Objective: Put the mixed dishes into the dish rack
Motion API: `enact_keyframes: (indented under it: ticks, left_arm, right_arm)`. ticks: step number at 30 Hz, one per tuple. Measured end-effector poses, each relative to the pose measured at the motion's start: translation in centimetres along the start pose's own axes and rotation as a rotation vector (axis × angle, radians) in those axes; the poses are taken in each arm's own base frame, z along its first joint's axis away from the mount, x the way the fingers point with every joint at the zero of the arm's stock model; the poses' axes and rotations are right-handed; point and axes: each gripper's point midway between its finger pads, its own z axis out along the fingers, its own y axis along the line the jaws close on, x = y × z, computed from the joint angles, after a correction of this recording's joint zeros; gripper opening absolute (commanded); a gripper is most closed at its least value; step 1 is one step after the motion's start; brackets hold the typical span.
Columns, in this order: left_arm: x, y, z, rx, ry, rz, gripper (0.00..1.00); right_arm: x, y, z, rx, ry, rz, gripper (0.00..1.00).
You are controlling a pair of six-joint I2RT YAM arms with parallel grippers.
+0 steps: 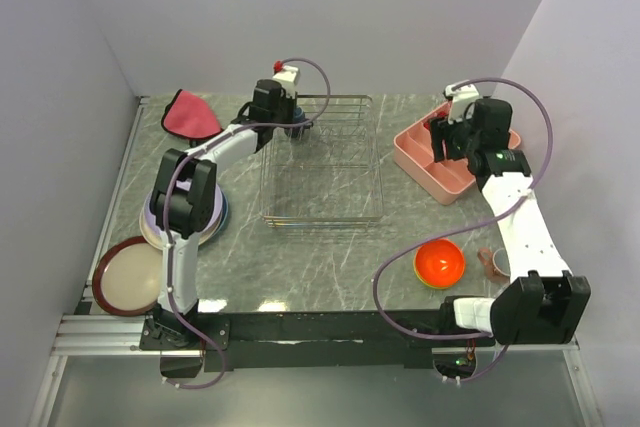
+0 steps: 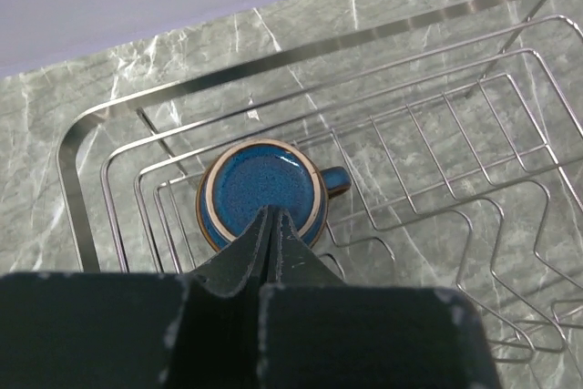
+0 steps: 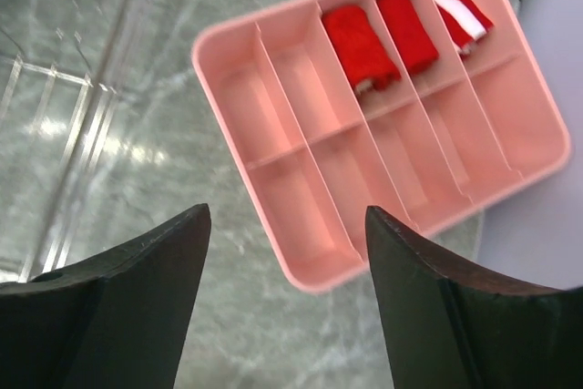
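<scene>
A red-pink folded cloth (image 1: 188,115) lies at the far left of the grey marbled table (image 1: 330,247). Far right sits a pink compartment tray (image 3: 301,179) holding three red rolls (image 3: 360,46) side by side, one striped white.

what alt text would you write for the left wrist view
A dark blue mug stands upside down in a corner of the wire dish rack, handle pointing right, seen from above. The left claw, fingers pressed shut, overlaps the mug's near edge at the bottom of the picture; grey marbled table lies beneath.
</scene>
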Motion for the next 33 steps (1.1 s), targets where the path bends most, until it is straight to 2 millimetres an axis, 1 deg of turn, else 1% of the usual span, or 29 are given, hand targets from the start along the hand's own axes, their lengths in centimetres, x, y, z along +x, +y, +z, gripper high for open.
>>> enact_keyframes:
  ticks: [1, 3, 4, 6, 7, 9, 10, 13, 16, 19, 21, 25, 30, 33]
  left_arm:
    - [-0.1, 0.0, -0.1, -0.012, -0.003, 0.002, 0.05]
    - [0.0, -0.1, -0.7, -0.025, 0.005, 0.004, 0.2]
    - [-0.1, -0.1, -1.2, -0.028, 0.01, 0.004, 0.3]
    - [-0.2, 0.4, -2.4, -0.038, 0.031, -0.007, 0.43]
    - [-0.7, 0.7, -3.2, -0.043, 0.033, -0.013, 0.53]
    - [-2.4, 1.2, -4.7, -0.05, 0.015, -0.017, 0.59]
    - [-3.6, 1.3, -5.6, -0.052, -0.007, -0.021, 0.61]
    - [-7.9, 1.7, -8.7, -0.058, -0.096, -0.028, 0.63]
    - [-11.8, 1.1, -11.3, -0.045, -0.18, -0.026, 0.62]
    - [-13.6, 0.6, -12.1, -0.024, -0.218, -0.018, 0.62]
    - [-13.6, 0.4, -12.2, -0.019, -0.21, -0.012, 0.61]
    - [-12.4, 0.3, -11.6, -0.009, -0.154, 0.004, 0.61]
    - [-11.3, 0.1, -11.3, 0.006, -0.103, 0.012, 0.61]
    - [-11.3, -0.1, -11.3, 0.013, -0.096, 0.013, 0.61]
  right_arm:
    - [0.3, -0.3, -0.4, 0.004, 0.009, -0.009, 0.81]
    - [1.3, -0.6, -1.6, 0.005, 0.046, -0.039, 0.83]
    - [2.0, -0.7, -2.2, 0.002, 0.072, -0.06, 0.83]
    - [3.6, -0.8, -3.6, -0.01, 0.131, -0.094, 0.83]
    - [4.7, -0.9, -4.4, -0.016, 0.164, -0.106, 0.83]
    - [7.0, -1.5, -6.0, -0.015, 0.235, -0.113, 0.83]
    - [8.3, -1.9, -7.0, -0.011, 0.277, -0.112, 0.83]
    - [11.9, -2.2, -10.1, -0.017, 0.404, -0.113, 0.82]
    - [14.7, -1.5, -12.3, -0.042, 0.498, -0.129, 0.79]
    - [18.0, -0.8, -14.0, -0.056, 0.606, -0.122, 0.78]
    - [20.0, -0.7, -15.0, -0.045, 0.664, -0.102, 0.76]
    - [23.0, -1.1, -16.4, 0.0, 0.739, -0.023, 0.73]
    - [25.3, -2.0, -17.3, 0.039, 0.782, 0.075, 0.71]
    - [26.2, -2.0, -17.4, 0.032, 0.792, 0.103, 0.7]
